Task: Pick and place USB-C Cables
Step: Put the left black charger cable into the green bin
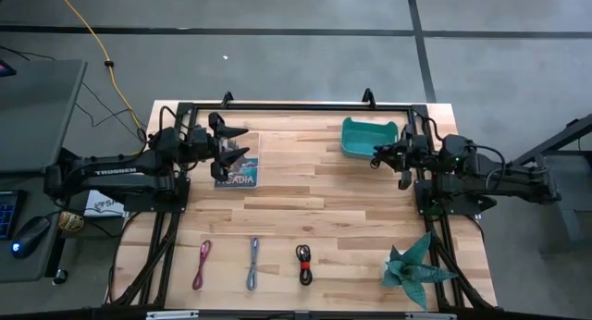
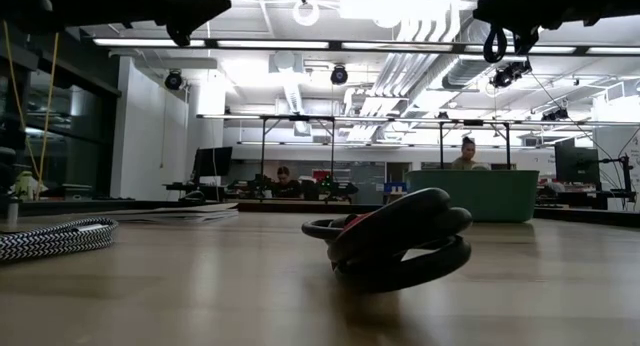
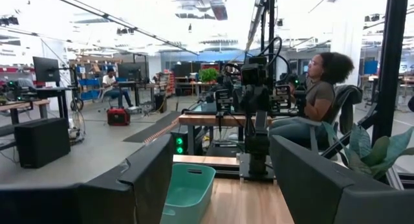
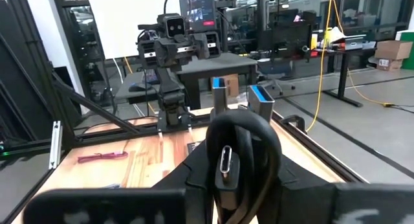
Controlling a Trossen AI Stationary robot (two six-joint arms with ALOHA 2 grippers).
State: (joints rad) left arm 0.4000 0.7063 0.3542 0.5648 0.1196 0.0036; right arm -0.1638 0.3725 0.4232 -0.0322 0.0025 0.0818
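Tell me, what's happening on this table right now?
The right gripper holds a black USB-C cable near the teal bin, apparently about to drop it in. Three more cables lie along the table's front edge: a magenta-pink cable, a light blue-grey cable and a red-and-black cable. The left gripper waits open over a booklet.

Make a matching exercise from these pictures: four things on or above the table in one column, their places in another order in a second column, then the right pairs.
Things:
1 black cable
2 magenta-pink cable
3 teal bin
4 paper plant

Places:
A near edge, leftmost of the three cables lying there
B near right corner
C far side, right of middle
D held in the right gripper

Pairs: 1-D, 2-A, 3-C, 4-B
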